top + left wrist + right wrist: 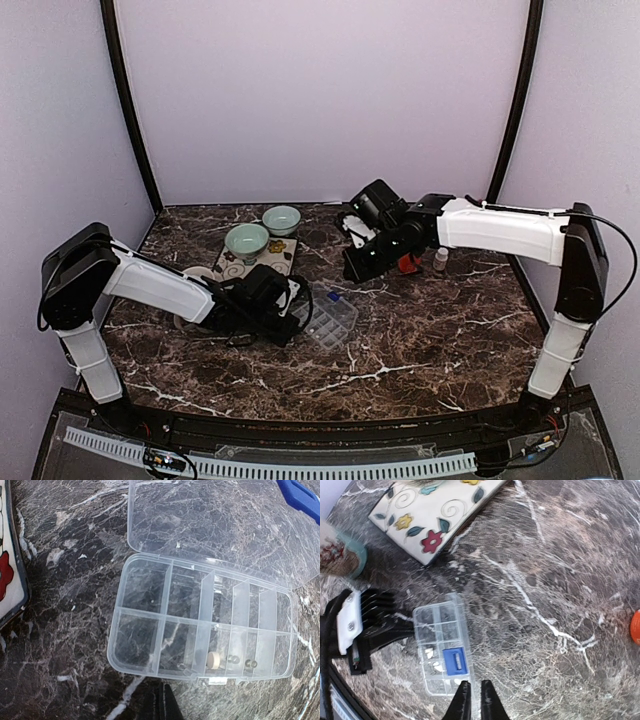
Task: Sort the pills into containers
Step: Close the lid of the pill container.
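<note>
While its clear lid lies folded back, organiser box sits left of centre on the dark marbled table, with one round cream pill and two smaller pills in its near-row cells. Item, left hand: fingers pressed together, nothing between them, tip just beside the box's near wall; contact cannot be told. Item, right hand: raised, well apart from the box, jaws narrowly parted, nothing seen between them. Beyond: flowered tray, pale green bowls, small bottle. Walls pale lilac. Blue piece is cut off by the frame edge.
</note>
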